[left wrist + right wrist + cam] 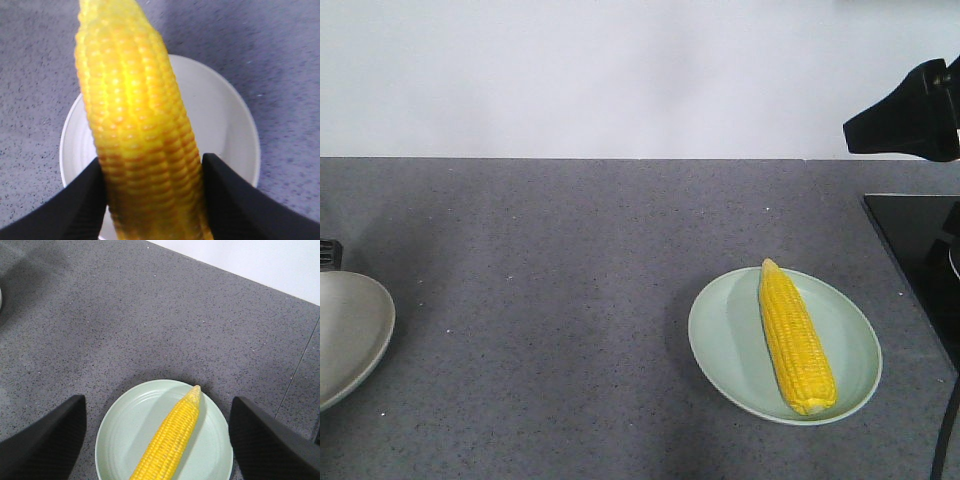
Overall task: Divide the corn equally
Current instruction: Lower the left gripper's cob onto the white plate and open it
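Note:
One corn cob [135, 115] fills the left wrist view, bright yellow and pointing away. My left gripper [152, 195] is shut on its thick end, a black finger pressed to each side. Below the cob lies a white plate [225, 125]. A second corn cob [795, 340] lies lengthwise on a pale green plate [730, 335] at the right of the counter. In the right wrist view my right gripper [157, 405] hangs open above that green plate [125, 440], its fingers spread wider than the plate. The cob there [172, 437] is untouched.
The grey speckled counter [570, 300] ends at a white wall behind. A black cooktop [910, 250] sits at the right edge. The greyish plate [350, 335] at the far left is cut off by the frame. The right arm's black body [910, 115] hangs at the upper right.

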